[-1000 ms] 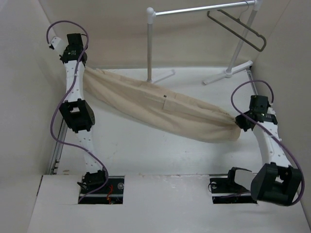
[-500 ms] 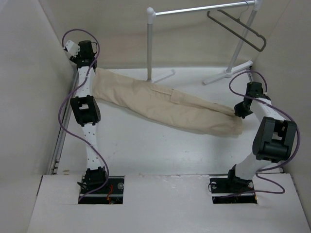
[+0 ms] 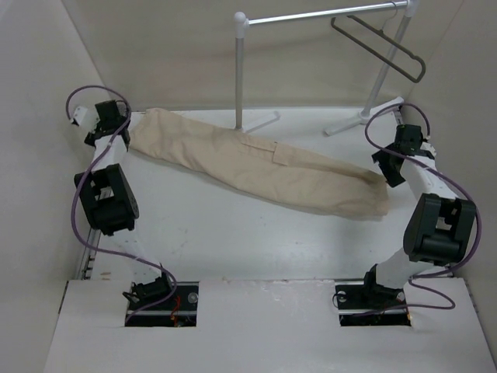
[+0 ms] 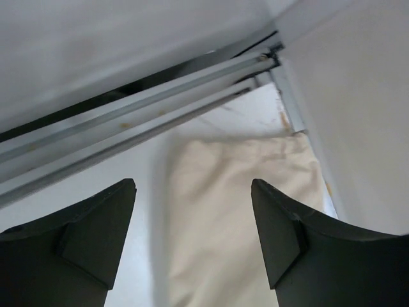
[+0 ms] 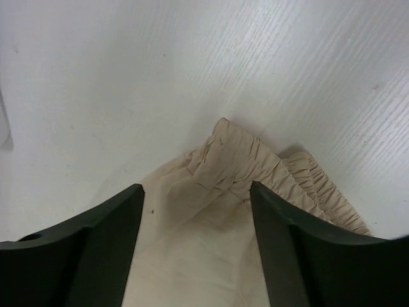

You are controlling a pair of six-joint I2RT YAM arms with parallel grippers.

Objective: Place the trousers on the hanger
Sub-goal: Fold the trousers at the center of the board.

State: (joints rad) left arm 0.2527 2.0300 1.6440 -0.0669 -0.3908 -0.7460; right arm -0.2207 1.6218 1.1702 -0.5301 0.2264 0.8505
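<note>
Trousers (image 3: 256, 167), beige, flat diagonally, possibly folded lengthwise

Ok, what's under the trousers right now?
Only the white table shows around the trousers, which lie flat on it. Anything beneath the cloth itself is covered, so I cannot tell.

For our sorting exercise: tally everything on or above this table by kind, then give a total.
Beige trousers: 1
Dark clothes hanger: 1
White garment rack: 1
Robot arms: 2 (left, right)
Total: 5
</note>
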